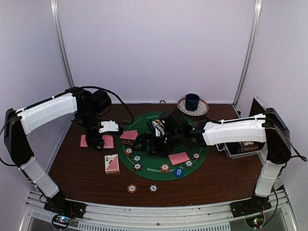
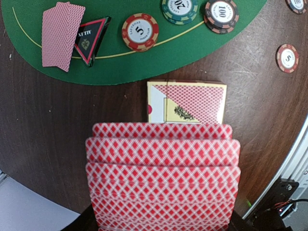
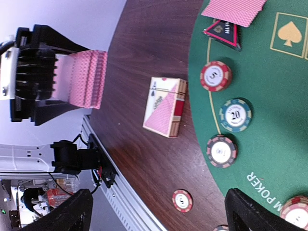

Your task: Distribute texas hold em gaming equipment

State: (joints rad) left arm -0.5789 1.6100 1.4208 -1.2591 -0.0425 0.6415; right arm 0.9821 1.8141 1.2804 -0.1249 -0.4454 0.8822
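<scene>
The left gripper is clamping a fanned stack of pink-backed cards. Its jaws are closed down onto the stack, which is being held over the bare wooden table just left of the green felt mat. A card box is lying flat on the wood just in front of the held cards, near the mat's edge.

The right gripper is standing fully spread over the left part of the mat and is gripping nothing.

On the felt, face-down cards are touching the black red-edged triangle marker. An orange-red chip, a green chip and a dark chip are sitting in a row along the mat's yellow line. More cards and a blue button disc are lying at the mat's near right side.

A loose chip and a second loose chip are sitting on the wood — off the mat, toward the table's near edge.
</scene>
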